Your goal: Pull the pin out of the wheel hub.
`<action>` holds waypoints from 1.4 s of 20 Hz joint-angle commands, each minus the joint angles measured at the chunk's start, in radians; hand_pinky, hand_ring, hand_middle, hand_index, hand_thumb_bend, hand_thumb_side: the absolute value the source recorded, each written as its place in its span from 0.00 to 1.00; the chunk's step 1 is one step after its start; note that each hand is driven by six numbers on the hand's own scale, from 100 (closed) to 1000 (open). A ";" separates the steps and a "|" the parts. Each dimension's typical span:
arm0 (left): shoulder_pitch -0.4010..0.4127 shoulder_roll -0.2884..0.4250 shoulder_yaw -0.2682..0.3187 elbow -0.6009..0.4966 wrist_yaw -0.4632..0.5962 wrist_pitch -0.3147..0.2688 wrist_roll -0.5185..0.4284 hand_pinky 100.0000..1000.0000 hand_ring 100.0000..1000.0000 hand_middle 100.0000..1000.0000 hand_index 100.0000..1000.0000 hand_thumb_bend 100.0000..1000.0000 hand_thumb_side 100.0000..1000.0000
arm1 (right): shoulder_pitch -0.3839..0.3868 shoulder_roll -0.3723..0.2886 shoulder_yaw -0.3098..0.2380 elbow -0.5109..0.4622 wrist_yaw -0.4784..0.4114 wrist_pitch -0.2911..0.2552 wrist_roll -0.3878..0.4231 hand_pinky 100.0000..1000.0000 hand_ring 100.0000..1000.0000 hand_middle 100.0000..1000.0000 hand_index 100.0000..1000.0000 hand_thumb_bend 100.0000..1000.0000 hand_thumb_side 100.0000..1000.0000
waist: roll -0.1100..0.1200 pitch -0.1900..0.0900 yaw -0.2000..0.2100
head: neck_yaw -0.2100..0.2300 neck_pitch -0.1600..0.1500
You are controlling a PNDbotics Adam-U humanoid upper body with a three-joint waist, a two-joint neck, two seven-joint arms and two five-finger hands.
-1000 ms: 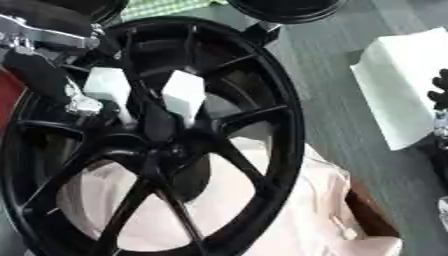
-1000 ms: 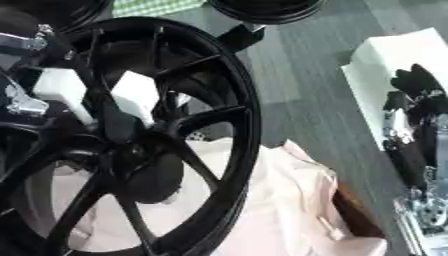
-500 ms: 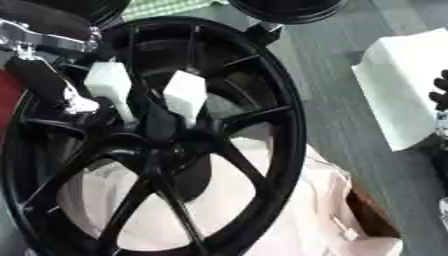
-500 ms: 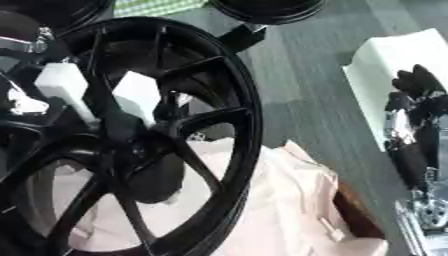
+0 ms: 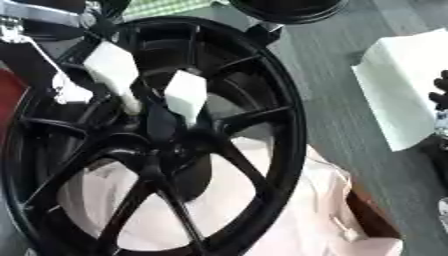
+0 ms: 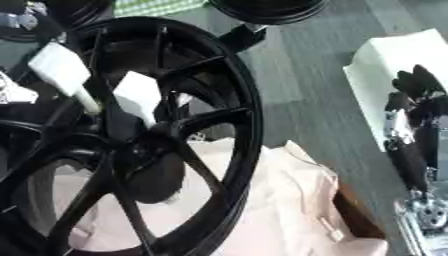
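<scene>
Lifted further left — white-tagged pin above black wheel hub.

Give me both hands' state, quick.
Left hand: above the wheel hub, holding a white-tagged pin.
Right hand: open, idle at right, holding nothing.

text: none readable | labels: none | brands: none | numbers: none | signs: none
</scene>
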 commanded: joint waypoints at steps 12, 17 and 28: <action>0.050 0.091 0.362 0.372 -0.317 0.254 0.509 0.59 0.43 0.19 0.36 0.00 0.20 | 0.006 -0.020 -0.015 -0.024 -0.004 -0.013 -0.012 0.80 0.84 0.78 0.90 0.00 0.51 | -0.008 -0.026 0.021 | -0.013 -0.004; 0.116 0.100 0.365 0.447 -0.368 0.193 0.428 0.74 0.63 0.49 0.70 0.00 0.13 | 0.003 -0.021 -0.017 -0.024 -0.009 -0.017 -0.012 0.80 0.84 0.78 0.90 0.00 0.52 | -0.012 -0.025 0.020 | -0.013 -0.013; 0.173 0.114 0.393 0.462 -0.386 0.095 0.118 0.96 0.91 0.81 0.92 0.14 0.85 | 0.002 -0.022 -0.022 -0.024 -0.014 -0.022 -0.015 0.80 0.84 0.78 0.90 0.00 0.52 | -0.014 -0.025 0.019 | -0.017 -0.017</action>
